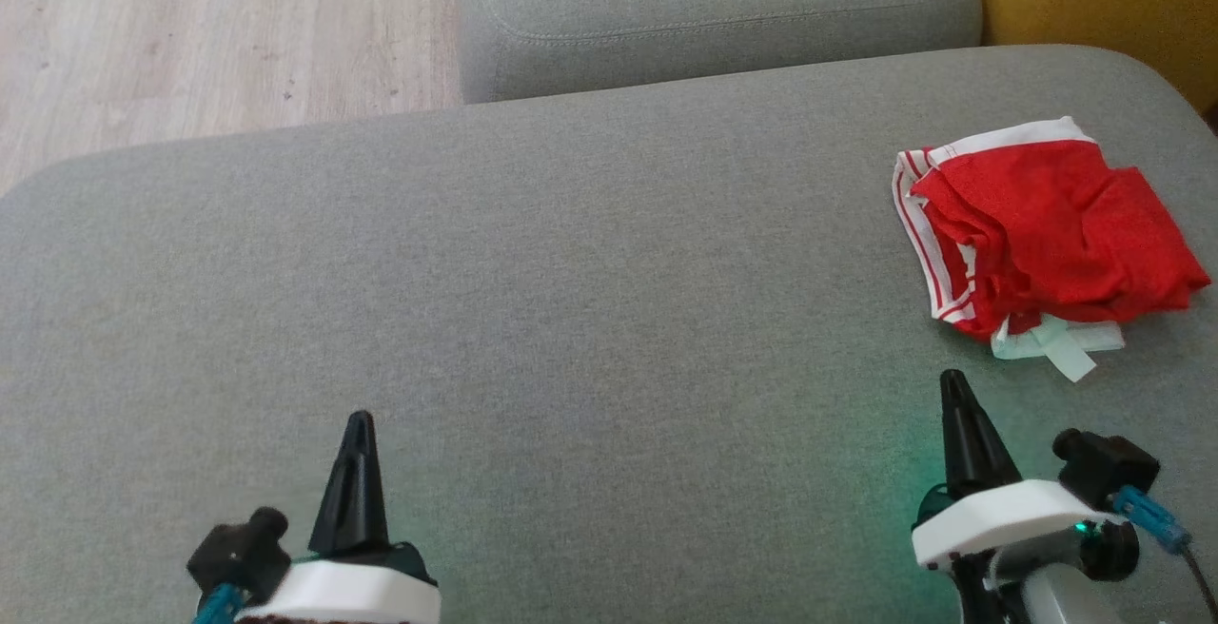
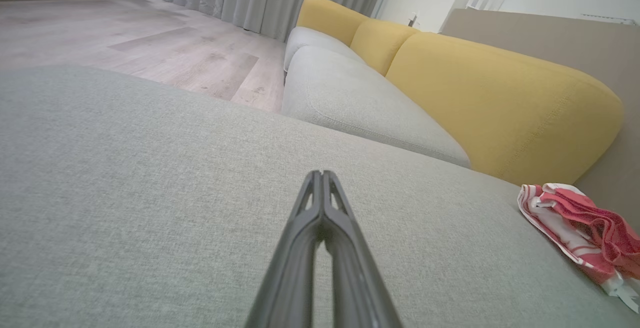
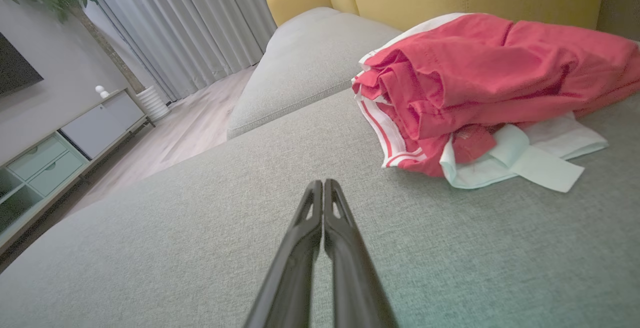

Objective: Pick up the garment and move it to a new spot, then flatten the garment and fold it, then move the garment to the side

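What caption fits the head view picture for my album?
Crumpled red garment lies at the right of the grey sofa cushion, not yet picked up.

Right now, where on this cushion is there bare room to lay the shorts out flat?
The wide middle of the grey cushion is bare, from the left end effector across to the red shorts and up to the far cushion. Crowded only at the right edge, where the shorts lie crumpled beyond the right end effector.

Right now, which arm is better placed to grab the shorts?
Probably the right. The right gripper is just short of the shorts, at the right of the cushion; the left gripper is far across it. Both are shut.
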Robot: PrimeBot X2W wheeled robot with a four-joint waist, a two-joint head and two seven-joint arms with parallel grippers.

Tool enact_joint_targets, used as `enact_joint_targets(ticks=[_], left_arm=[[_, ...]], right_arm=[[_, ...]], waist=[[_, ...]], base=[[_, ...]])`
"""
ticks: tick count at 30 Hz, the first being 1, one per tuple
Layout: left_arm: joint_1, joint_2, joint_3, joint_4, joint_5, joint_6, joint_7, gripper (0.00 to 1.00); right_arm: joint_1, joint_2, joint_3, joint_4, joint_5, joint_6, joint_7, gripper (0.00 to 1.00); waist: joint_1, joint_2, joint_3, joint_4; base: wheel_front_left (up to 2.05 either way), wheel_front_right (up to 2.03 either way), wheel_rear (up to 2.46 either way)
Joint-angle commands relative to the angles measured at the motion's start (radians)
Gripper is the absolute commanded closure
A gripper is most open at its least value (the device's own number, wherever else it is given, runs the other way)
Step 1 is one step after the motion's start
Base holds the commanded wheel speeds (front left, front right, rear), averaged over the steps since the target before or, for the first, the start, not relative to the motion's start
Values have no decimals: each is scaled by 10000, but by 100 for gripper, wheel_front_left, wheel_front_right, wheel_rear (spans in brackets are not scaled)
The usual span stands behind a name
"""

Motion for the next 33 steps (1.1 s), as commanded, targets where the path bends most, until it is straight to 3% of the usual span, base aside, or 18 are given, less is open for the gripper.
enact_joint_targets(ticks=[1, 33], left_arm=[[-476, 65, 211, -280, -256, -54, 47, 100], [-753, 135, 911, -215, -3798, -300, 919, 100]], right_arm=[[-469, -15, -72, -385, 281, 12, 43, 100], [-469, -20, -581, -867, 3854, 32, 955, 100]], waist=[[0, 0, -1, 5], [0, 0, -33, 127]], base=[[0, 0, 0], [0, 0, 0]])
